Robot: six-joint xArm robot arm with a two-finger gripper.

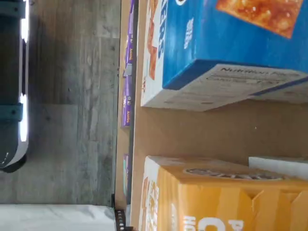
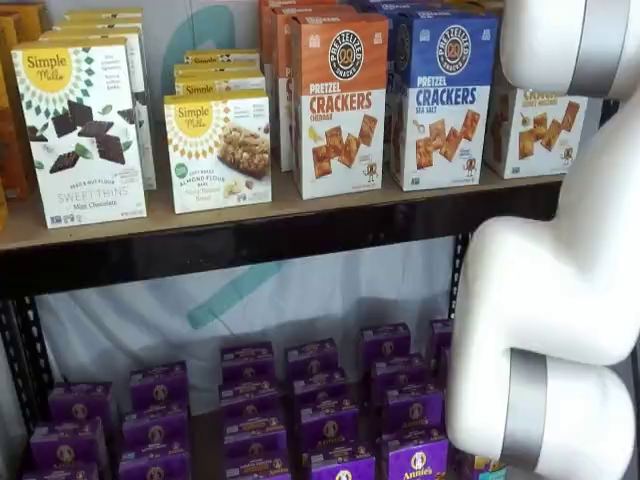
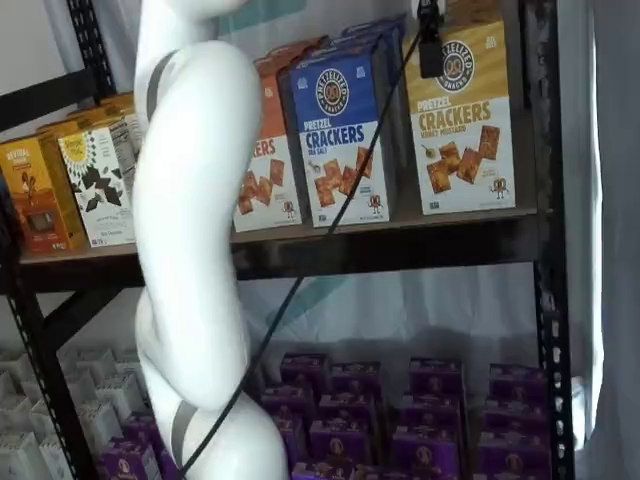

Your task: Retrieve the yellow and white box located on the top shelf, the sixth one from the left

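Shelf views showed three front-row pretzel-crackers boxes on the top shelf [image 3: 400, 245]: one orange-topped box [image 2: 339, 100], one blue-topped box [image 2: 443, 95] and the yellow and white box [image 3: 463, 120], which stood at the right end. Purple boxes [image 2: 320, 410] filled the lower level. A narrow black tool tip hung before the yellow box.

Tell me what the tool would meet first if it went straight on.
Probably the bare shelf between the blue box and the yellow box, which fills the wrist view's middle. The tool hangs before the yellow box's top in a shelf view, so depth is unclear; it might clip that box.
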